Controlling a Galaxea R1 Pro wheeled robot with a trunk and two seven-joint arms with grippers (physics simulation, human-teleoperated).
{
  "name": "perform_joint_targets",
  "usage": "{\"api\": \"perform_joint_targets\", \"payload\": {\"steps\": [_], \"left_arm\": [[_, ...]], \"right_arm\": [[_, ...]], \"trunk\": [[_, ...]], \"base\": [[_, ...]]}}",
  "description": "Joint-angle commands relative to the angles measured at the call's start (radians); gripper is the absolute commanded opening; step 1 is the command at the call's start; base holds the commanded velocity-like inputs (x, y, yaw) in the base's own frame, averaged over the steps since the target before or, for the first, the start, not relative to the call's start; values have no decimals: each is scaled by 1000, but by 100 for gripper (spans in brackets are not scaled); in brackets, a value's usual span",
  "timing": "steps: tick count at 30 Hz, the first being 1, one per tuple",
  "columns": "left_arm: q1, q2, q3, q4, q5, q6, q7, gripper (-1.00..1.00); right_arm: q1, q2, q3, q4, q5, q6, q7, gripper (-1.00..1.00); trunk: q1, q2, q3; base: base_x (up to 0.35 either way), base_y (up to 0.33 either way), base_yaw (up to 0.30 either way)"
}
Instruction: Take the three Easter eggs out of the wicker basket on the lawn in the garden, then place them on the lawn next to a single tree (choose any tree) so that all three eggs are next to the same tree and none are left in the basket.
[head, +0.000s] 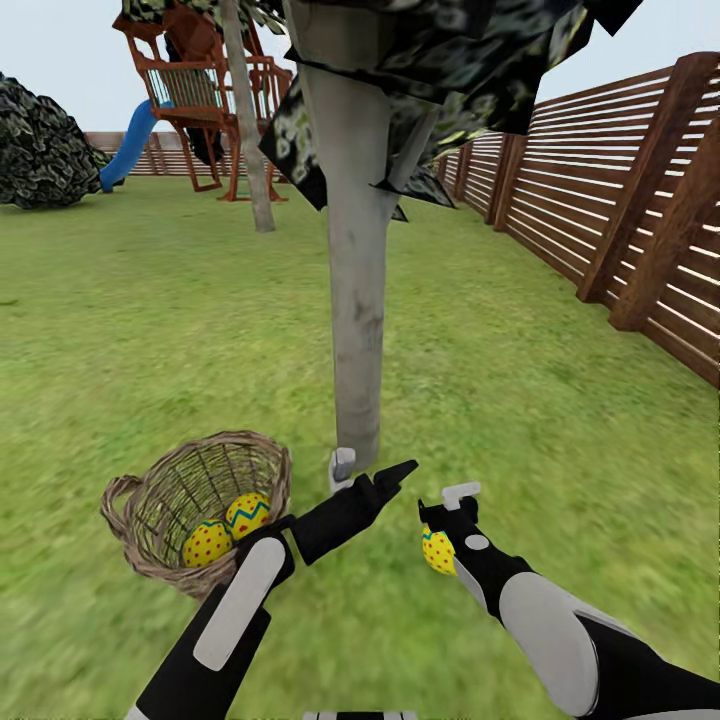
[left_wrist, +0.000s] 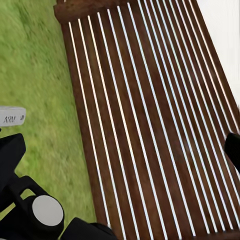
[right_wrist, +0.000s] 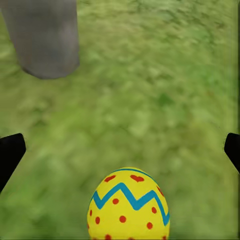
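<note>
The wicker basket stands upright on the lawn at lower left, with two Easter eggs inside. The pale grey tree rises just behind both grippers. My left gripper is open and empty at the trunk's foot, right of the basket. My right gripper is open, fingers spread wide. The third Easter egg sits low between them near the palm, clear of both fingertips, on or just above the grass beside the trunk.
A brown slatted wooden fence runs along the right side. A wooden playset with a blue slide and a second trunk stand far back. A dark bush sits at the far left.
</note>
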Motion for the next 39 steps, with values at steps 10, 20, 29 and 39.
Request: {"api": "perform_joint_targets", "payload": {"steps": [10, 20, 29, 39], "left_arm": [[-1, 4, 6, -12, 8, 11, -3, 100], [-4, 22, 15, -29, 80, 17, -5, 100], [-5, 23, 20, -35, 83, 19, -4, 100], [-5, 57, 66, -36, 95, 21, -6, 100]], "right_arm": [[1, 0, -7, 1, 9, -2, -5, 100], [0, -9, -13, -3, 5, 0, 28, 100], [-1, -38, -16, -5, -29, 40, 166, 100], [2, -52, -9, -6, -59, 47, 219, 100]], "trunk": [[-5, 2, 38], [-9, 4, 77], [-13, 7, 111], [-44, 61, 145]], "base": [[-14, 0, 0], [0, 0, 0], [0, 0, 0], [0, 0, 1]]}}
